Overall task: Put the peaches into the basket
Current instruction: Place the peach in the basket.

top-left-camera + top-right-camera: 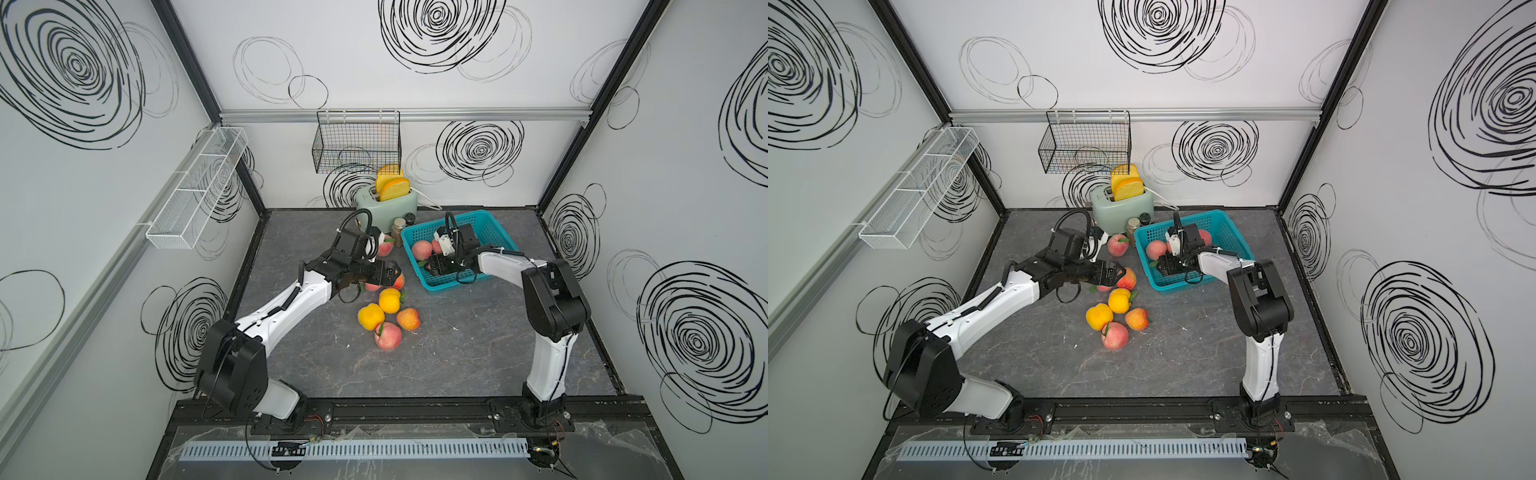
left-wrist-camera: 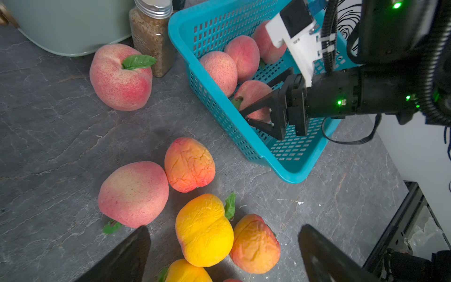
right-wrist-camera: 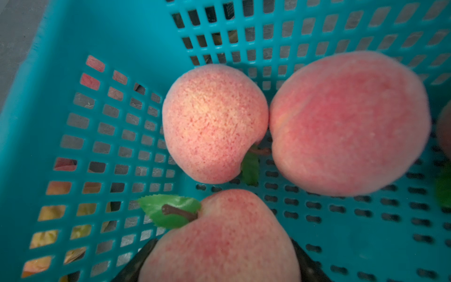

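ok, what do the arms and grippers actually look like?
The left arm and right arm match: white link shells, bulky black joint housings, black cables tied along the links. The left gripper and right gripper are black with tapered jaws; each wrist carries a white camera bracket, and corrugated black hose loops over it.

Some peaches (image 1: 421, 250) lie in the basket (image 1: 495, 232); others sit on the surface (image 1: 478, 345) left of it, toaster (image 1: 390, 206) behind.

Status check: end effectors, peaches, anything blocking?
Left end effector open above loose peaches. Right end effector grips peach inside basket. No obstruction seen.
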